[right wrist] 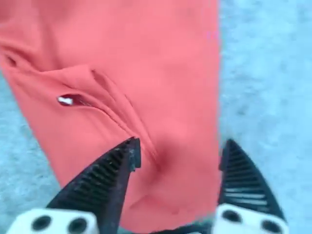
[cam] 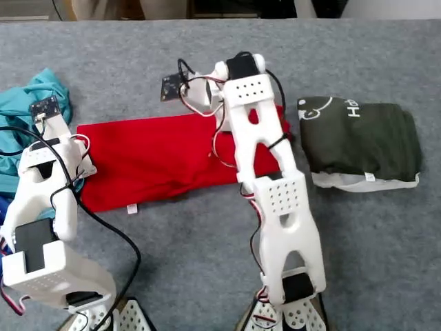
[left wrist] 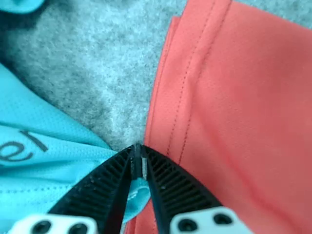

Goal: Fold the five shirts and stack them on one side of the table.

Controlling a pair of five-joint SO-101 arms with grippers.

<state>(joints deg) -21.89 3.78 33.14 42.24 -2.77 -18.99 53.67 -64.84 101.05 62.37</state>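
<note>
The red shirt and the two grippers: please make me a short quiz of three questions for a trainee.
1. True or false: the right gripper is shut on the red shirt.
2. What lies under the dark green shirt? A) a white garment B) a yellow towel C) a book
3. Which gripper is shut, between the teal shirt and the red one?
Key: 1 false, it is open above it; 2 A; 3 the left gripper.

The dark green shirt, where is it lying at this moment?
In the high view the folded dark green shirt lies at the right of the table, just right of the red shirt, with white fabric under it.
</note>
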